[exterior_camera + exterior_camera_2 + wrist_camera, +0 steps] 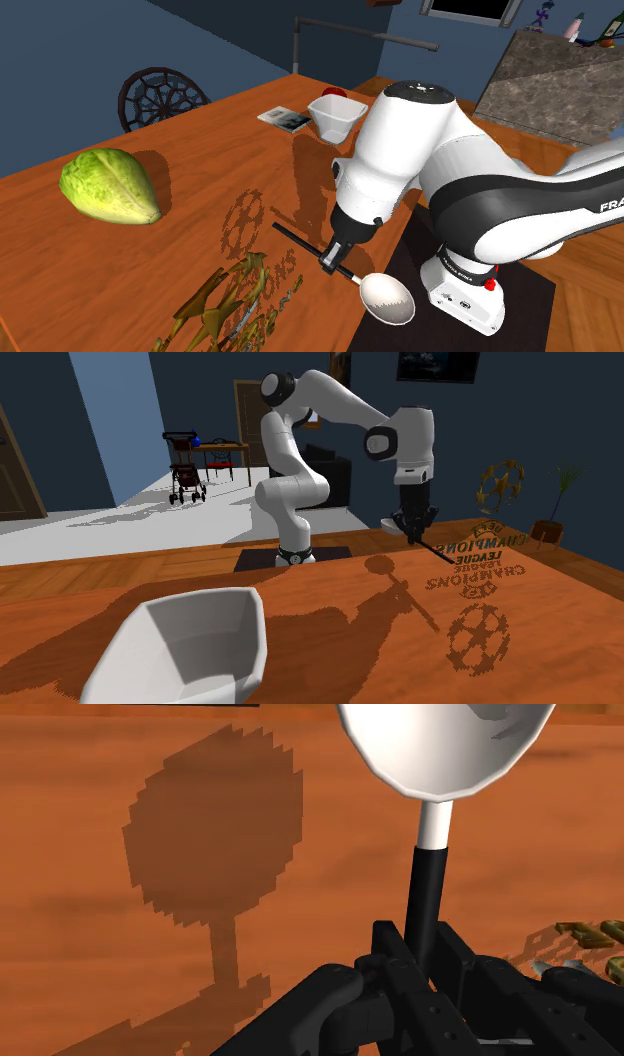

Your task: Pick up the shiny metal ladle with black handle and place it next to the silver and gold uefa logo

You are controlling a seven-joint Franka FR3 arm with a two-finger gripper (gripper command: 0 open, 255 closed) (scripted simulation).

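Black gripper (424,959) is clamped on the ladle (445,749), fingers pinching the black handle partway along. The pale, near-white bowl sticks out ahead of the fingers.

I read the ladle as held clear of the wood, since its shadow falls apart from it in the wrist view. The long axis is close to level. In the shoulder view it runs upper left to lower right. The bowl end is at lower right, toward the arm's base and just beside the black mat (520,305). The handle tip points upper left, out over the table (220,150).

In the second exterior view the handle tip pokes out of the gripper down and to the right, toward the UEFA logo (485,557). The logo is gold and silver, with letters and a star ball above them. It is near the handle tip but not touching it.

The table is orange-brown wood. On it I see a white bowl (337,118), a green cabbage (108,186) well apart from the ladle, and a small booklet (285,118) beside the bowl. A dark chair (160,97) stands behind the far edge. The walls (100,40) are dark blue, and a stone-patterned counter (560,80) is at the shoulder view's upper right.
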